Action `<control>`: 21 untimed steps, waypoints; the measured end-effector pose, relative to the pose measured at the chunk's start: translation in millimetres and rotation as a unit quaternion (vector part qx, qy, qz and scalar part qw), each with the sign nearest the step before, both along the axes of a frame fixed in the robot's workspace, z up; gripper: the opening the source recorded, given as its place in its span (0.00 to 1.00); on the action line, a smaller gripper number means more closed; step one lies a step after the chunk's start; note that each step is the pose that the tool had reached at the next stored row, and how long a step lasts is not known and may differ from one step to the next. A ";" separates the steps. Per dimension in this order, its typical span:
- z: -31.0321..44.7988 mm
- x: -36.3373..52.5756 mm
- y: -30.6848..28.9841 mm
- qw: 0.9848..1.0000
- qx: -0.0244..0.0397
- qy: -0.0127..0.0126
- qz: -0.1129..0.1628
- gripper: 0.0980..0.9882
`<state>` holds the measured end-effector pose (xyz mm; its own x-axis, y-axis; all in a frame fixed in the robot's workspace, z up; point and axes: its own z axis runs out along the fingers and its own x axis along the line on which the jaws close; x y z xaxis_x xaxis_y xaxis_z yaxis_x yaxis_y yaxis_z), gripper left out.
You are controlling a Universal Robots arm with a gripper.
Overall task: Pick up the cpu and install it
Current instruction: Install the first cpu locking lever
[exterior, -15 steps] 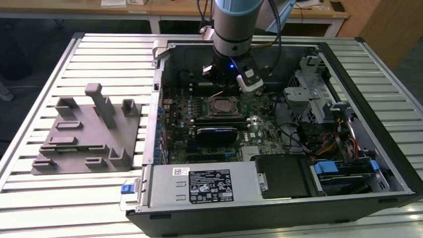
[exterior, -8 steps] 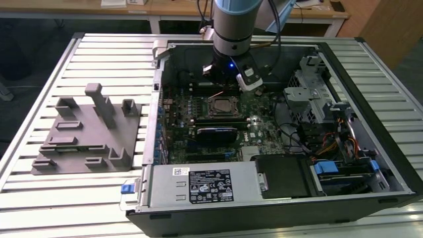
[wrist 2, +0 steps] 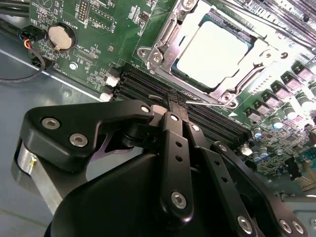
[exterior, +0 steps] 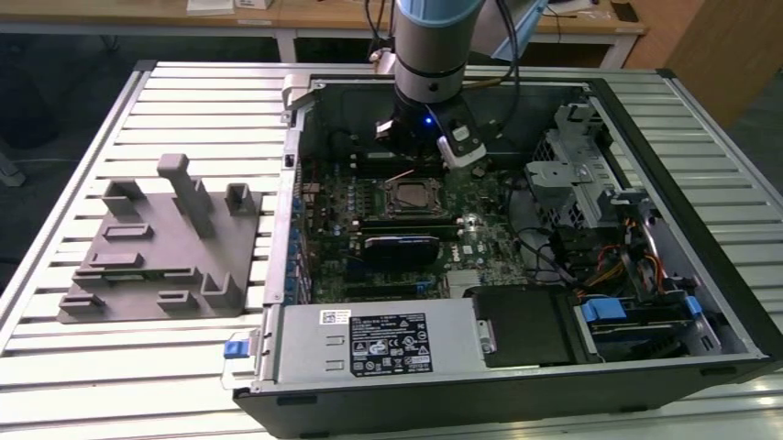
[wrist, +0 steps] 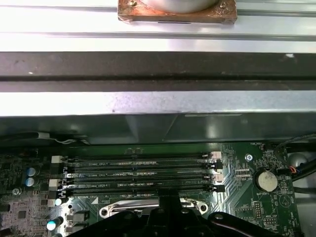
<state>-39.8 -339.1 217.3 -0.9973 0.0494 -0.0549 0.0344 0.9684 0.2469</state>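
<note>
The small, flat, silver-white square cpu point(wrist 2: 213, 54) already sits in its metal socket point(wrist 2: 163, 47) on the green motherboard point(wrist 2: 94, 29). The black gripper point(wrist 2: 173, 106) hangs just beside it, fingers pressed together, holding nothing. Any push should go straight and gently.

One cpu point(wrist 2: 211, 54), memory slots point(wrist: 138, 173) on both sides

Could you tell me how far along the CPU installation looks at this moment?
The cpu already sits in the motherboard socket, framed by its metal bracket. The gripper holds nothing and hovers beside the socket, over the memory slots. Whether the retention lever is latched is unclear.
</note>
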 end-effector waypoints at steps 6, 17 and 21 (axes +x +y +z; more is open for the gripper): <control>-1.0 0.4 0.5 1.000 -0.002 -0.001 -0.001 0.01; -2.5 0.6 1.2 1.000 -0.008 -0.005 -0.003 0.01; -3.1 0.9 1.3 1.000 -0.009 -0.005 -0.003 0.01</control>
<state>-38.9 -337.8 214.2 -0.9963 0.0547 -0.0666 0.0380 0.9727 0.2291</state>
